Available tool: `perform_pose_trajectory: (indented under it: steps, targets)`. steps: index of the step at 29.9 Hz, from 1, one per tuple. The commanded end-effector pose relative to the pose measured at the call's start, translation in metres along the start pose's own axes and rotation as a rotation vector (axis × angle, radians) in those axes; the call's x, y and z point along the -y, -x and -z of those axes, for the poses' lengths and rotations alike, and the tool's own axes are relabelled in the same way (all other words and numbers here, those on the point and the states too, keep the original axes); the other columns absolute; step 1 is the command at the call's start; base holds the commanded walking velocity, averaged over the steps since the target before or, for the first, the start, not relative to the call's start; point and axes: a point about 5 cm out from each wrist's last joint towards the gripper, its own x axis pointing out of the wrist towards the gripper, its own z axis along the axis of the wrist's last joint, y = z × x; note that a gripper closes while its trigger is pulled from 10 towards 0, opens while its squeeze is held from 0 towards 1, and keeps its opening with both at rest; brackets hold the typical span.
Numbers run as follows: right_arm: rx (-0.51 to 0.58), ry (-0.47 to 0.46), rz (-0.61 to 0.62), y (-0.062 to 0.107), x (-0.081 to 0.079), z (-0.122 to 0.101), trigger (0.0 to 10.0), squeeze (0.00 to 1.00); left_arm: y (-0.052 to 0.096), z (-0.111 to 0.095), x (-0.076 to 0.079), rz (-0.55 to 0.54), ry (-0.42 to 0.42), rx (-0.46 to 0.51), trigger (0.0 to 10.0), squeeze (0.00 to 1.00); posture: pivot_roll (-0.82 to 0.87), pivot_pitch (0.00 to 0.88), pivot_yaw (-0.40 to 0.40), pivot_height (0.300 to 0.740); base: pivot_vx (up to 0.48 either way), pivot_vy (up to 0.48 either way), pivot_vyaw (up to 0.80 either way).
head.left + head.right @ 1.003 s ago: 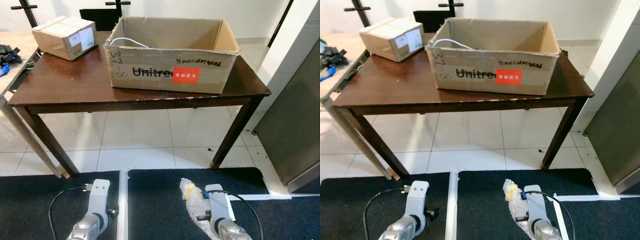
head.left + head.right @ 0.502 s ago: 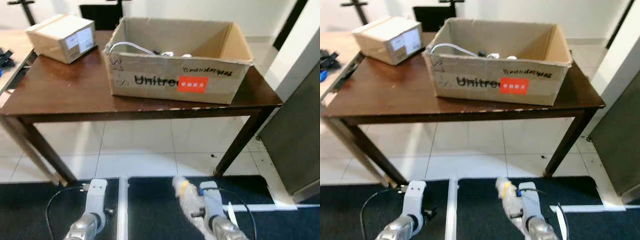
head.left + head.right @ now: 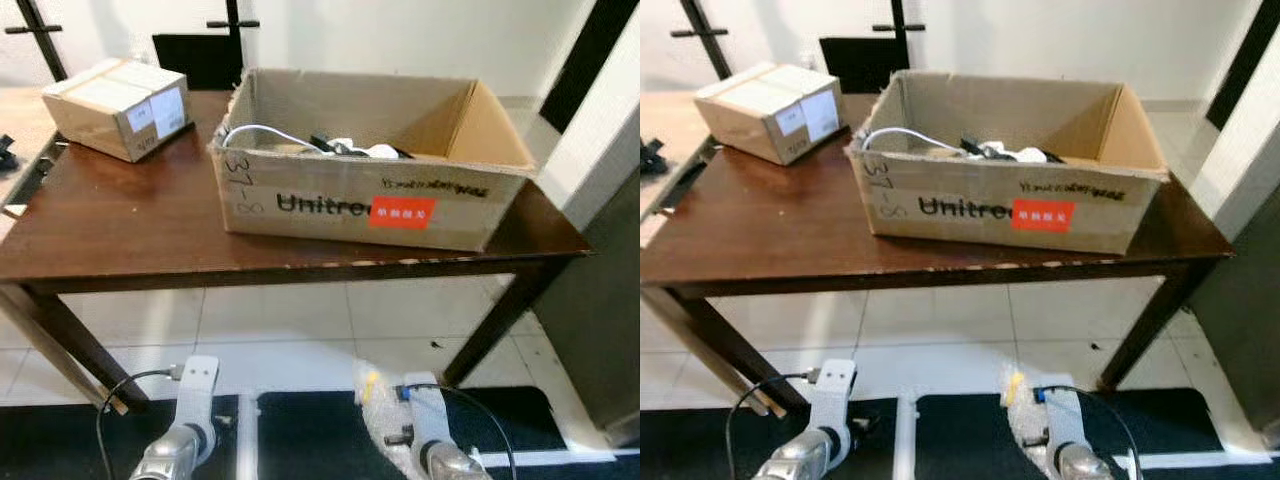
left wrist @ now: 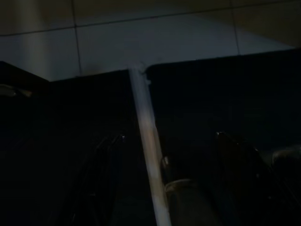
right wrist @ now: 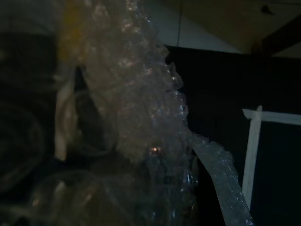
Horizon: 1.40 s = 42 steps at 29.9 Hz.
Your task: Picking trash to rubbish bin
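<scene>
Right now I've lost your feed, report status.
Right gripper holding bubble wrap. Left gripper open, idle. Table ahead, open cardboard box on it.

We note a dark wooden table on white floor tiles, bearing a small sealed carton at its far left corner, its front legs right at the edge of black floor mats below, with a grey panel at right.

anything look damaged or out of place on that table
The big open cardboard box is battered: its front rim is frayed and dented, and it sits skewed to the table edge. A white cable and other loose bits lie jumbled inside. The small sealed box looks intact.
</scene>
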Motion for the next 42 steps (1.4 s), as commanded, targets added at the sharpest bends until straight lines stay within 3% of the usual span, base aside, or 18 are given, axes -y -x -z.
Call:
perform_pose_trajectory:
  steps: [1, 12, 22, 35, 42]
  targets:
    - [-0.016, -0.002, 0.015, 0.001, 0.004, 0.005, 10.0, 0.00, 0.002, 0.009, -0.002, -0.002, 0.001, -0.035, 10.0, 0.00, -0.07, 0.122, 0.048, 0.740, 0.319, 0.000, 0.00]
    - [-0.015, -0.004, 0.018, 0.001, 0.005, 0.005, 10.0, 0.00, 0.002, 0.008, -0.001, 0.000, -0.002, -0.033, 10.0, 0.00, -0.07, 0.123, 0.049, 0.740, 0.298, 0.000, 0.00]
    - [-0.014, -0.004, 0.023, 0.002, 0.008, 0.005, 10.0, 0.00, 0.001, 0.007, 0.000, -0.002, -0.018, -0.031, 10.0, 0.00, -0.07, 0.129, 0.048, 0.740, 0.000, 0.000, 0.00]
    - [-0.005, -0.004, 0.038, 0.002, 0.015, 0.003, 10.0, 0.00, -0.001, 0.007, 0.004, 0.004, -0.027, -0.035, 10.0, 0.00, -0.09, 0.131, 0.048, 0.740, 0.000, -0.440, 0.00]
    - [-0.003, -0.001, 0.035, 0.002, 0.014, 0.002, 10.0, 0.00, 0.000, 0.007, -0.001, -0.032, 0.002, -0.034, 10.0, 0.00, -0.09, 0.134, 0.046, 0.740, 0.000, 0.000, 0.00]
